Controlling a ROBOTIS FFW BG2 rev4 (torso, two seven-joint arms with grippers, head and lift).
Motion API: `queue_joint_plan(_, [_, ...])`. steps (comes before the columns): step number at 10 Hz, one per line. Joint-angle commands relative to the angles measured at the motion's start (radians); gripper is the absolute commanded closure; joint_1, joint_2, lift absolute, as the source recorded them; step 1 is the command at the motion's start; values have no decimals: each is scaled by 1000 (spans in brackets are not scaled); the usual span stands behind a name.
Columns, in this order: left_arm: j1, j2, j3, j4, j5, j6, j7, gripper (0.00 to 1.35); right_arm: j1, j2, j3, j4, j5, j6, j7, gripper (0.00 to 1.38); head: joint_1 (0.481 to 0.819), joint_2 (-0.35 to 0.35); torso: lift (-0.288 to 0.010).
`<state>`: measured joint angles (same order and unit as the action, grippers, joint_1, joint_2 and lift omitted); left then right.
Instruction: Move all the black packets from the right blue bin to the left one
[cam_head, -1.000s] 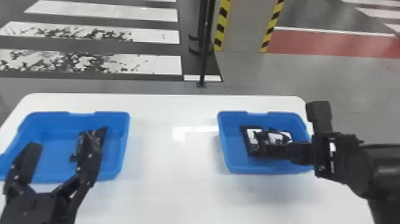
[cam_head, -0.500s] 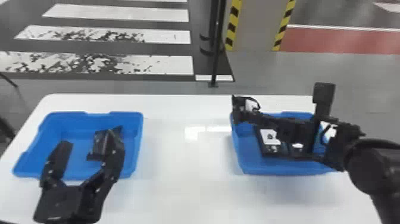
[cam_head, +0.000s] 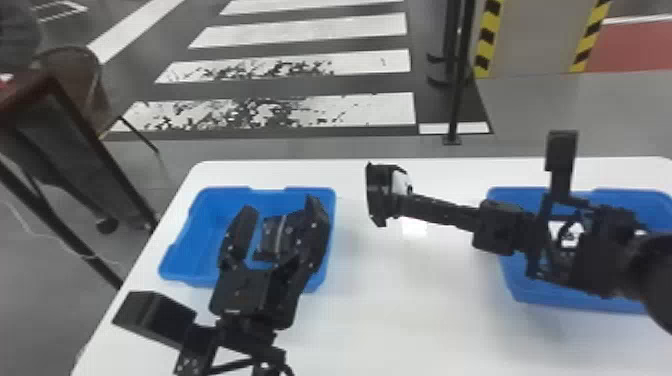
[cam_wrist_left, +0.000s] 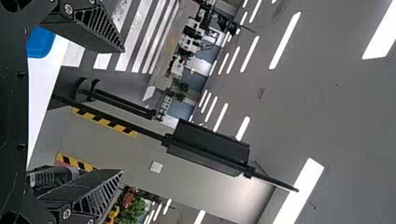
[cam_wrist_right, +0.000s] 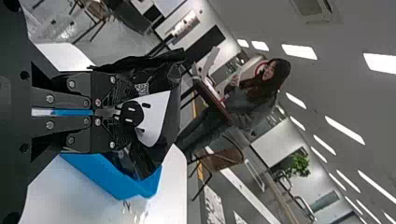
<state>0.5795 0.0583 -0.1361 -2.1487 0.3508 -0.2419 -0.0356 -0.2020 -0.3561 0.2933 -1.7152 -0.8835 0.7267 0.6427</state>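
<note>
While the jaws of the right arm (cam_head: 602, 250) pinch it, one black packet (cam_head: 378, 195), set crosswise at their tips, hangs above the bench (cam_head: 400, 310), right of the left bin (cam_head: 197, 212). Likely next carry: leftward to that bin. Jaws of the left arm (cam_head: 240, 337): spread, at its near side. Second packet (cam_head: 280, 232): inside it. Right bin (cam_head: 530, 295): well to its right.
</note>
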Motion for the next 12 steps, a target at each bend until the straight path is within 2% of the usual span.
queue_joint_plan(1, [-25,3,-5,0,2,36,-9,117,-21,-7,62,3,-26,0,0,1167,695,214,-140])
queue_joint_plan(8, [-57,29,-77,0,4,85,-18,122,-88,-1,201,-29,-64,0,-3,1167,695,247,-140])
queue_joint_plan(9, [-54,29,-77,0,-12,65,-13,298,-85,-1,213,-29,-72,0,-3,1167,695,255,-140])
queue_joint_plan(10, [-52,32,-89,0,-60,-1,16,849,-83,-3,219,-29,-76,0,-3,1167,695,267,-140])
queue_joint_plan(11, [-47,48,-137,0,-60,-26,72,1147,-80,-3,219,-26,-80,0,-3,1167,695,283,-140])
queue_joint_plan(12, [-49,51,-147,-7,-60,1,80,1220,-80,-3,219,-29,-80,-5,-3,1167,695,287,-140])
